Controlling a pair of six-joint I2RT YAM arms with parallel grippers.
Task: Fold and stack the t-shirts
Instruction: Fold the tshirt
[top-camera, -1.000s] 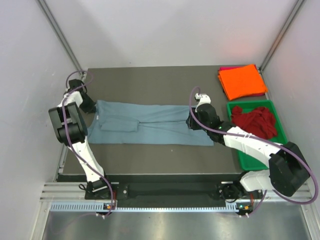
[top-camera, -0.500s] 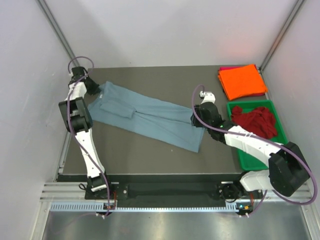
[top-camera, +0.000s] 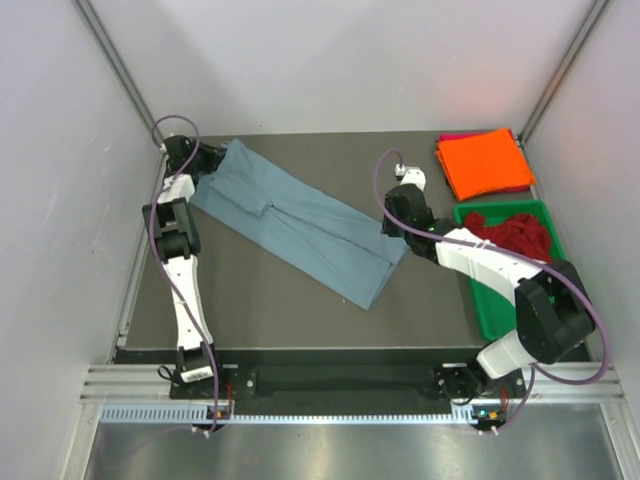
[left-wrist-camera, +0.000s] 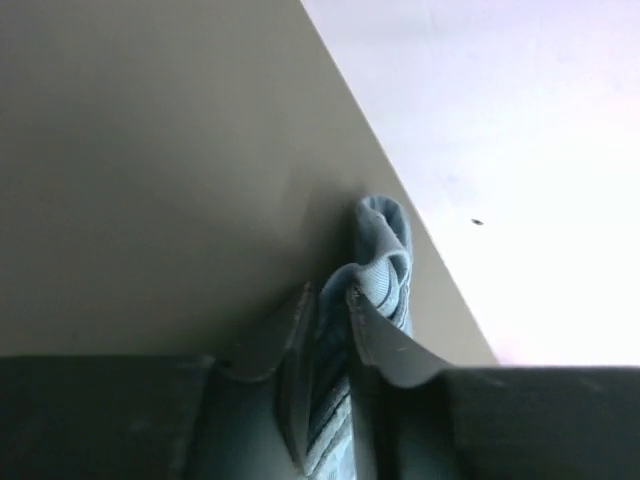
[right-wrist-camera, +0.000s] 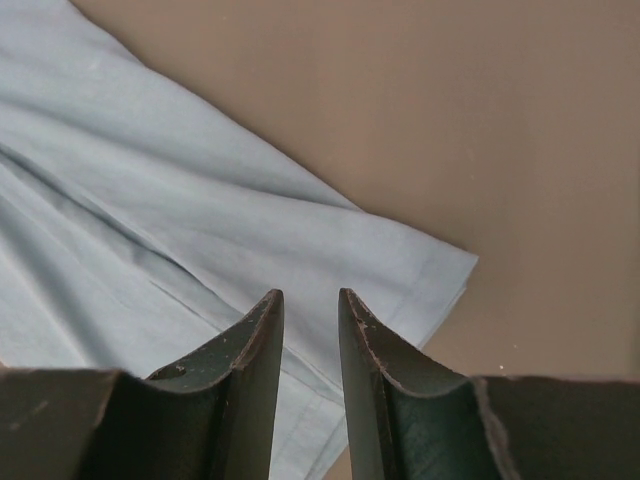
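Note:
The dusty blue-grey t-shirt lies folded into a long strip, running diagonally from the table's far left corner to its middle. My left gripper is shut on the shirt's far left end; in the left wrist view the bunched cloth sticks out between the jaws. My right gripper is open and empty, hovering over the shirt's right corner, with nothing between the jaws. The orange shirt lies folded on the magenta-pink one at the far right. The dark red shirt lies crumpled in the tray.
The green plastic tray stands at the right edge, in front of the folded stack. White walls close in the table on the left, the back and the right. The dark tabletop is bare in front of the shirt.
My left gripper has moved toward the far left corner with the shirt's end, swinging the shirt from level to diagonal. The right gripper has stayed nearly in place.

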